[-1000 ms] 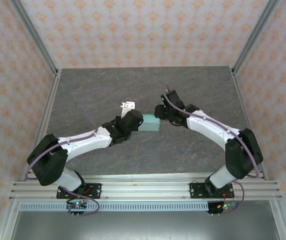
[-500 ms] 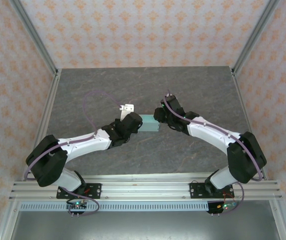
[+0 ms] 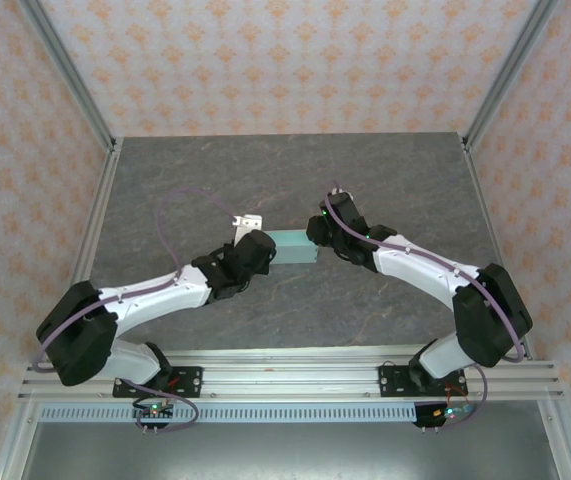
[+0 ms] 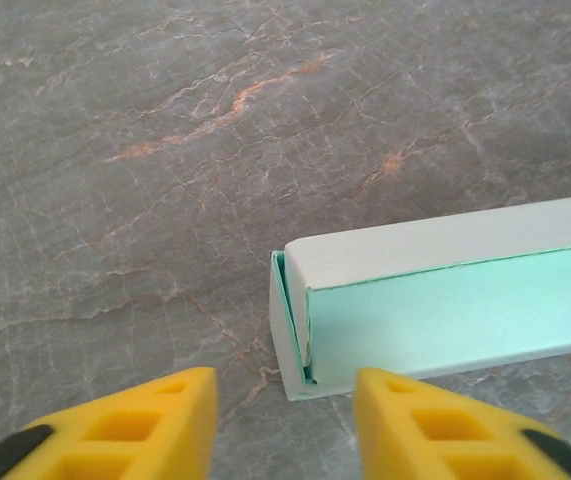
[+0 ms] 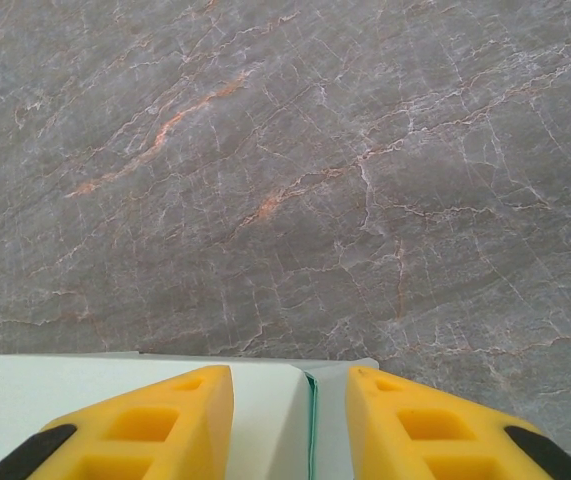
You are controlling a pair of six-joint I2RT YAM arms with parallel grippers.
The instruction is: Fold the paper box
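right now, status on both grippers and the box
Left gripper open at one end of the box, not gripping. Right gripper open over the other end. Box folded into shape, flat on the table. Nothing seen in the way.

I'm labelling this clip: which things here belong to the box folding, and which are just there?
Job in hand:
paper box
left hand
right hand

Just there:
table
aluminium frame
patterned walls

The left arm (image 3: 155,290) and the right arm (image 3: 425,265) stretch forward and inward, wrists angled toward each other. The left gripper (image 4: 283,390) stands with jaws apart, gripping nothing; the right gripper (image 5: 290,385) is parted too
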